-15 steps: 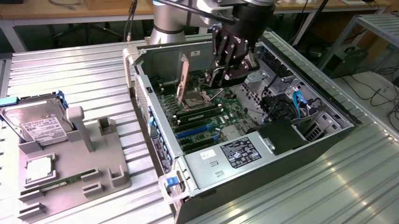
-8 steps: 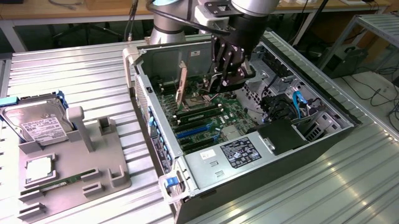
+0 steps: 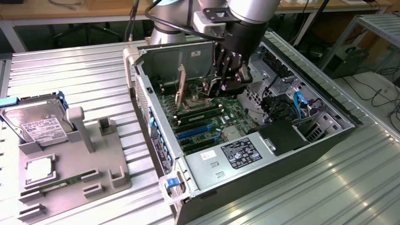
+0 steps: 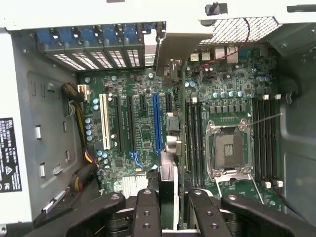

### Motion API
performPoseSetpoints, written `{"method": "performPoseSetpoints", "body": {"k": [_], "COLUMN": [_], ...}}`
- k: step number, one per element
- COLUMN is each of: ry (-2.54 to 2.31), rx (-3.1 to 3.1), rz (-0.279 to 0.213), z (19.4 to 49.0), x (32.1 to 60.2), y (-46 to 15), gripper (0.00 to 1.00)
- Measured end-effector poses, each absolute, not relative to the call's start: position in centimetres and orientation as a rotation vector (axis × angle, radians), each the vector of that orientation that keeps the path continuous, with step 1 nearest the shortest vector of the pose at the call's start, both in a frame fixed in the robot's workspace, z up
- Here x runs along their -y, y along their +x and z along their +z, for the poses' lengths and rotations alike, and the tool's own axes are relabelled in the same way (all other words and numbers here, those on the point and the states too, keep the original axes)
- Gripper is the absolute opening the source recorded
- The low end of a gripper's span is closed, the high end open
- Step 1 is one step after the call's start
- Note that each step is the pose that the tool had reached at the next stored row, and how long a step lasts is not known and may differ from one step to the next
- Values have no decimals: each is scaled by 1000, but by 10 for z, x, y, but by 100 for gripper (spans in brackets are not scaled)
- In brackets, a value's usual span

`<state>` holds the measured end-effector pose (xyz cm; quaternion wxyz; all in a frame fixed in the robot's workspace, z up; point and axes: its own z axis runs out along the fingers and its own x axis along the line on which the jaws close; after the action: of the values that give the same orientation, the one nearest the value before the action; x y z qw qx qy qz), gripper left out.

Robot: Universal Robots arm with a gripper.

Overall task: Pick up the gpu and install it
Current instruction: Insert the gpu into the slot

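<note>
**GPU IN CLAW, OVER MOTHERBOARD – SEATING NOT DONE**

Status: the gripper [image 3: 228, 85] is down inside the open PC case [image 3: 325, 101], near its middle. The claw is clenched on the gpu [image 4: 168, 190], which the wrist view shows edge-on between the finger pads. The card is clear of the motherboard [image 4: 138, 136] and not in any slot. The long blue slot [image 4: 157, 121] lies just beside the card's line.

Assessment, seating step:
- Align card edge parallel w/ slot before descent; slight offset apparent.
- Bracket end must meet the slot openings [image 4: 131, 57] at the case's rear wall.
- Keep card upright; tilt risks jamming.
- Press straight, evenly; adj. RAM slots [image 4: 195, 138] are close, so no sideways drift.
</note>
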<state>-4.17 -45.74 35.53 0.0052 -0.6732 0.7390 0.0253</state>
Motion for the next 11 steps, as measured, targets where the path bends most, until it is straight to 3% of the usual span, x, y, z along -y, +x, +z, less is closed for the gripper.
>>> {"method": "performPoseSetpoints", "body": {"k": [11], "ry": [-2064], "rx": [-2352], "rz": [79], "z": [347], "x": [457], "y": [-45], "gripper": [27]}}
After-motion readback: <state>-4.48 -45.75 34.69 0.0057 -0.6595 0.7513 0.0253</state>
